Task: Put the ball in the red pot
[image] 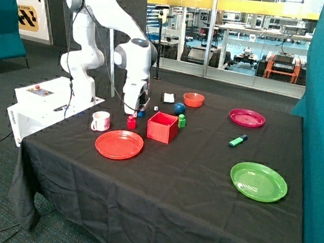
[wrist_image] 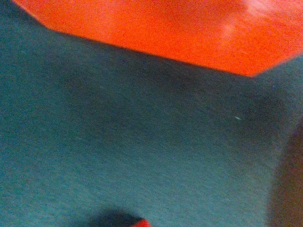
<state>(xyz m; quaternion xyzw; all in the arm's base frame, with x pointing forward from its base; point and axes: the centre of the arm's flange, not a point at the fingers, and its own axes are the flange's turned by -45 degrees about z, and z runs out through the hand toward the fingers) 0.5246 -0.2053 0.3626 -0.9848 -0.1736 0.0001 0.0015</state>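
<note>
Nearest on the black-clothed table (image: 167,202) lie a green plate (image: 258,182) and a flat red plate (image: 119,144). Behind the red plate stands a white mug with pink trim (image: 100,121), and beside it a small red block (image: 131,122). The pincer (image: 134,112) hangs low just above that red block, between the mug and the red pot (image: 162,127); whether its fingers are apart or together cannot be told. In the wrist view the cloth fills most of the picture, with an orange-red wall of the red pot (wrist_image: 165,28) close by. The red pot is open-topped, with a green block (image: 182,121) just beside its far corner. The ball (image: 179,108) rests on the table just behind the pot, outside it. Farther back sit an orange-red bowl (image: 193,99), a magenta plate (image: 246,117) and a green-and-blue marker (image: 237,141). No writing on any of them can be read.
</note>
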